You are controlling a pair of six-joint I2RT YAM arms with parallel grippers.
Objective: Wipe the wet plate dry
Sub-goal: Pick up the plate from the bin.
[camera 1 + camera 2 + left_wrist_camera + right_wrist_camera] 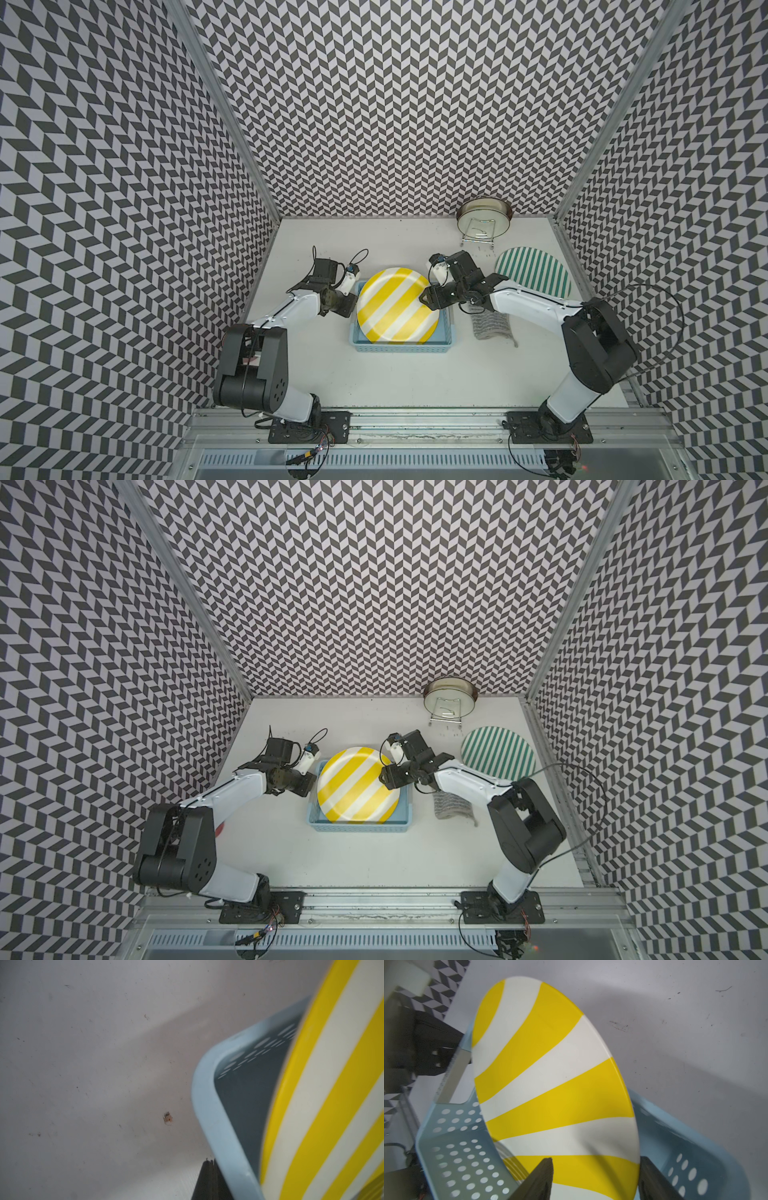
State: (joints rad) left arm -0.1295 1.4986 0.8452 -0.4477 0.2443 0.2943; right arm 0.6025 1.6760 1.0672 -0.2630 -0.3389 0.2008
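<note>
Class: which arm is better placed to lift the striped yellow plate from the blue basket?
Right. The right gripper's open jaws straddle the plate's rim; the left gripper is shut, outside the basket.

- Left arm (291, 306) reaches in from 7 o'clock; left gripper (349, 305) points to 3 o'clock, jaws closed
- Right arm (528, 305) reaches in from 5 o'clock; right gripper (426, 297) points to 9 o'clock, jaws parted

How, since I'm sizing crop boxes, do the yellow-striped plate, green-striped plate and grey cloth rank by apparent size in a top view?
1. yellow-striped plate
2. green-striped plate, partly behind the right arm
3. grey cloth, partly covered too
</note>
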